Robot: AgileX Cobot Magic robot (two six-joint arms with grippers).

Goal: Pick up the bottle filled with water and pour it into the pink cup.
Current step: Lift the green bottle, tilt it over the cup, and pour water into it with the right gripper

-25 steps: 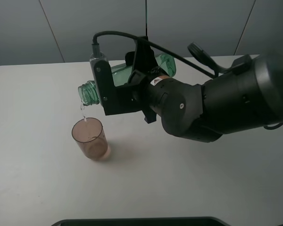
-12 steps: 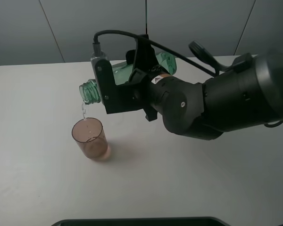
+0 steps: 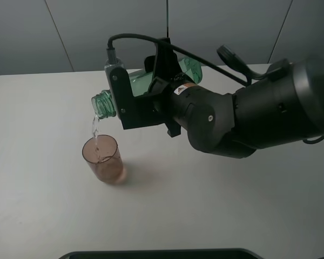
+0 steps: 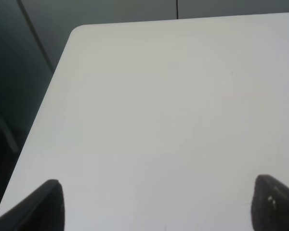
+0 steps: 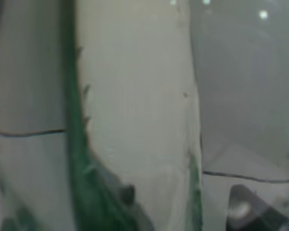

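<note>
Change since earlier: the water stream has grown from a thin dribble reaching the cup's opening into a continuous thread reaching down into the pink cup; the bottle has shifted only a little.
Bottle: held above the surface, lying close to horizontal, with its open threaded neck dipping towards the cup and its base pointing away.
Right jaws: clamped shut on the bottle's body; the right wrist view shows only blurred green plastic pressed close to the lens.
Left jaws: spread apart with nothing between them, hovering over a bare stretch of the surface, well away from the pour.
Pink cup: upright on the surface, directly under the bottle mouth, with some water already inside.
Risk, spill: the stream seems to land near the cup's far rim, so a steeper tilt or a sideways drift could send water onto the surface.
Risk, overfill: the cup is small beside the bottle, so pouring too long would probably flood it.
Risk, knock: lowering the neck could tip the light cup.
Surroundings: a black cable loops above the bottle, and the right arm sits well clear of the cup.
Obstructions: nothing stands between mouth and cup.
</note>
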